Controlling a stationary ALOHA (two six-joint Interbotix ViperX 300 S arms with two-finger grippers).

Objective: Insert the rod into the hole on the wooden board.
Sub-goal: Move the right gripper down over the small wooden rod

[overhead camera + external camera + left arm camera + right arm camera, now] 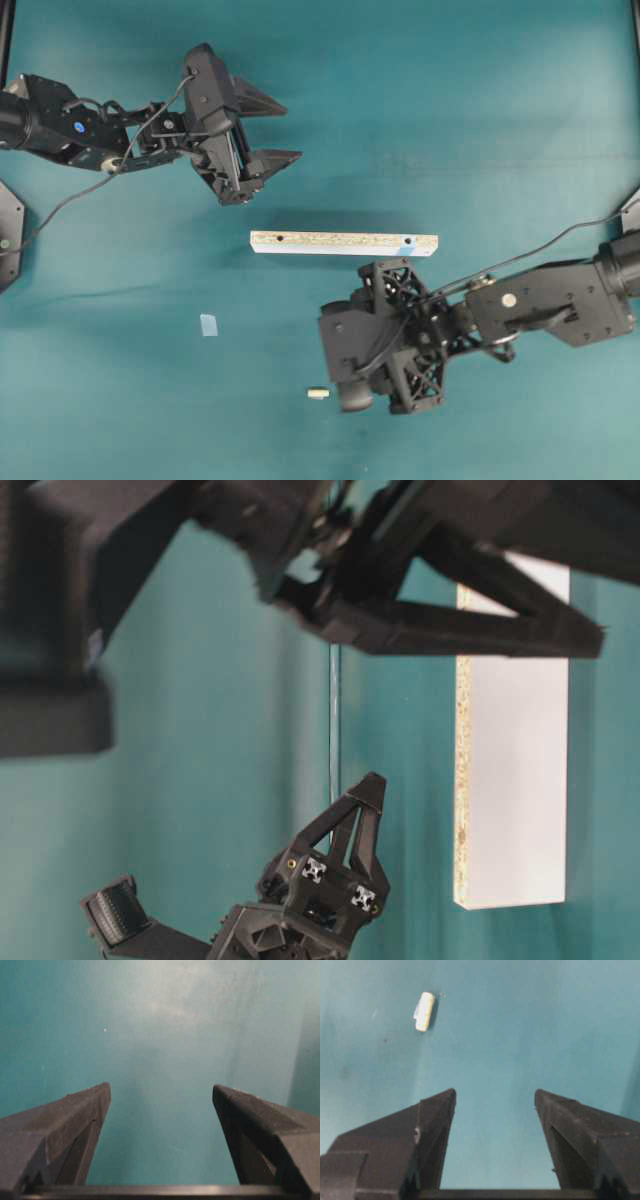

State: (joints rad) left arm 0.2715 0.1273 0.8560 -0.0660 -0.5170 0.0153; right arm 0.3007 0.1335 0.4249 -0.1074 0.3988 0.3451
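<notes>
Rod (318, 394): lies flat on the teal bench (480, 110), near side, just left of the right gripper (495, 1105).
Wooden board (344, 243): mid-bench, lengthwise left to right.
Hole (408, 243): at the board's right end, empty.
Right gripper fingers (437, 1110): apart, holding nothing.
Left gripper (268, 128) fingers: apart, empty, behind the board's left end.
Blue tape square (208, 325): left of the rod.
</notes>
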